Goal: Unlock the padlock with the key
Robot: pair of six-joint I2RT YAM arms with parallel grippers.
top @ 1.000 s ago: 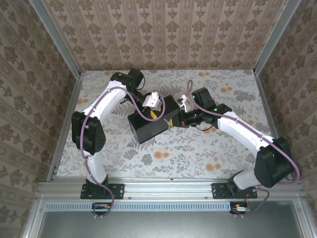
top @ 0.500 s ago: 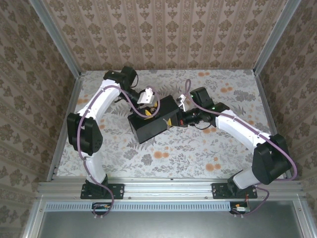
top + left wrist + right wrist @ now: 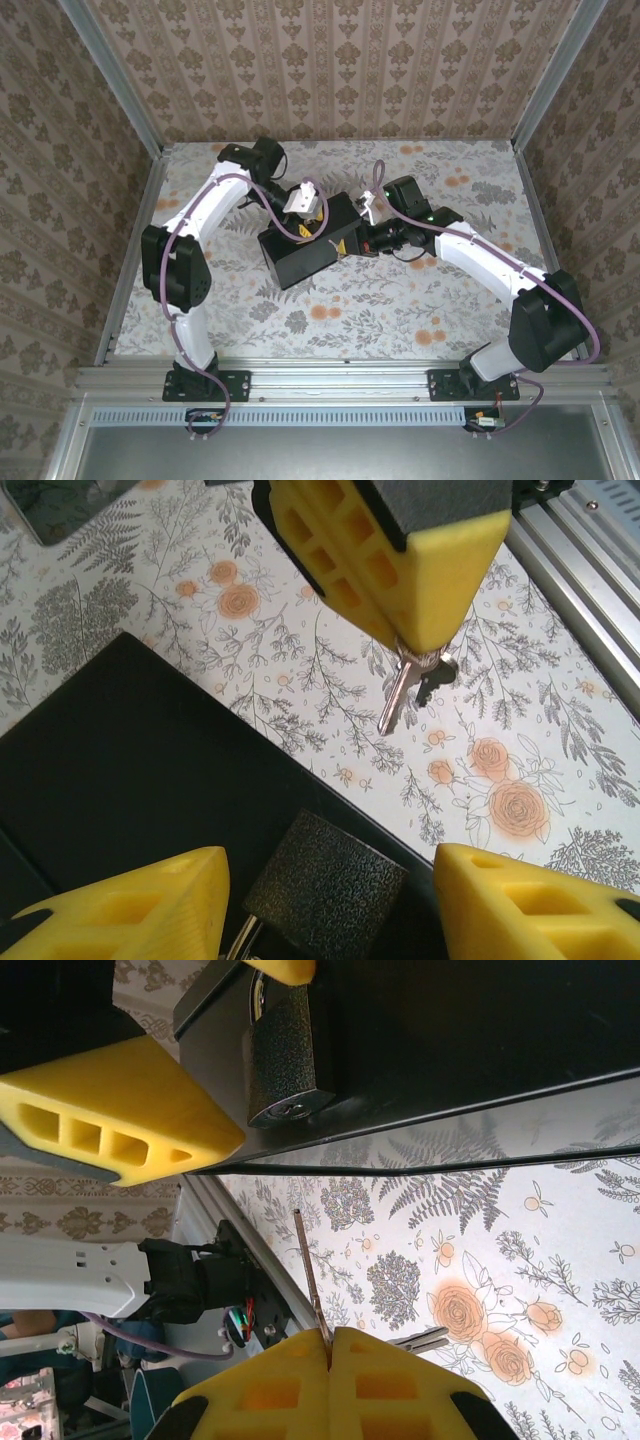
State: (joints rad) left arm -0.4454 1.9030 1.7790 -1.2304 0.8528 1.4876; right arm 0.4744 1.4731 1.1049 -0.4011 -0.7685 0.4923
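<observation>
Two grippers: right gripper (image 3: 330, 1338) tight on key (image 3: 308, 1260), left gripper (image 3: 330, 865) half-open astride padlock (image 3: 325, 888).

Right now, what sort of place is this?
Probably a robot test booth, not a home: wallpapered panels in an aluminium frame, a floral tabletop, and a left arm and right arm bolted to the near rail.

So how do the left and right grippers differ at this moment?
The left gripper stands open, fingers either side of the padlock with gaps; the right gripper is shut on the key. The left gripper is at the black box's edge; the right gripper is over the table beside it. Both have yellow fingers.
</observation>
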